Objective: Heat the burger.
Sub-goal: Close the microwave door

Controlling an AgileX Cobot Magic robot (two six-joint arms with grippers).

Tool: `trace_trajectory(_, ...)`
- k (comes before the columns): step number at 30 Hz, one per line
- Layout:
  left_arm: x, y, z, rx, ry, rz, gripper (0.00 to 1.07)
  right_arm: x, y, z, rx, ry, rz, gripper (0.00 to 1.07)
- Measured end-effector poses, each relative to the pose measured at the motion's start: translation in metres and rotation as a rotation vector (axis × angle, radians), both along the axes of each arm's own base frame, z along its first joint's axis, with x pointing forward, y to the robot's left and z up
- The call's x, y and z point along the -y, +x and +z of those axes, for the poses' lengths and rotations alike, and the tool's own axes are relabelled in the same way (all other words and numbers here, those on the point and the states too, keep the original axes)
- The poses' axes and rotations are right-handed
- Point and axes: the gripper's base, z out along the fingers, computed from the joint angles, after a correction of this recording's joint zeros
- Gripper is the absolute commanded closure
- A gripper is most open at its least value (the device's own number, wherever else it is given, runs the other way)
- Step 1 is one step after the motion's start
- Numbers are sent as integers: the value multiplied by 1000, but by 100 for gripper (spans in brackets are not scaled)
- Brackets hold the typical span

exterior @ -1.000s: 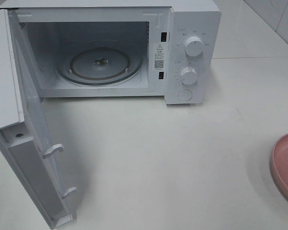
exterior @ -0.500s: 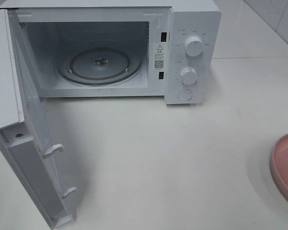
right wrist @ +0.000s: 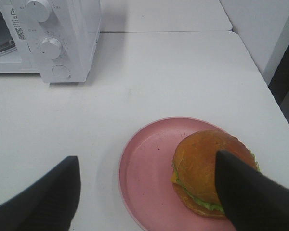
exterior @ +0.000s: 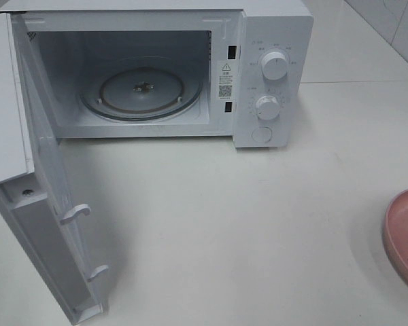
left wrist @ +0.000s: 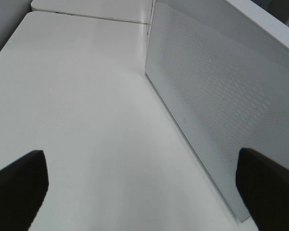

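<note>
The burger [right wrist: 197,163], with a golden-brown bun and green lettuce, sits on a pink plate [right wrist: 144,178] in the right wrist view. My right gripper [right wrist: 147,159] hovers above the plate, open, and one dark finger [right wrist: 241,192] covers part of the burger. Nothing is held. In the exterior high view only the plate's rim [exterior: 404,234] shows at the right edge; the burger is out of that view. My left gripper [left wrist: 140,155] is open beside the microwave door [left wrist: 221,96], above the bare table. Neither gripper appears in the exterior high view.
The white microwave [exterior: 272,34] stands at the back with its door [exterior: 47,224] swung wide open to the left. Its glass turntable [exterior: 141,92] carries nothing. Two knobs [exterior: 274,66] and a button are on its right panel. The table's edge lies just beyond the plate.
</note>
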Motion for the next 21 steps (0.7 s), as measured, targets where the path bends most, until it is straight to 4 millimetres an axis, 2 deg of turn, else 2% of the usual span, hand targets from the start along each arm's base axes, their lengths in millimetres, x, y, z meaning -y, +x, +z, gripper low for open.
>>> trace_trajectory(16, 1, 0, 0, 1, -9, -6, 9, 0, 0, 0, 0, 0, 0, 34)
trace_trajectory(21, 0, 0, 3, 26, -6, -2, 18, 0, 0, 0, 0, 0, 0, 34)
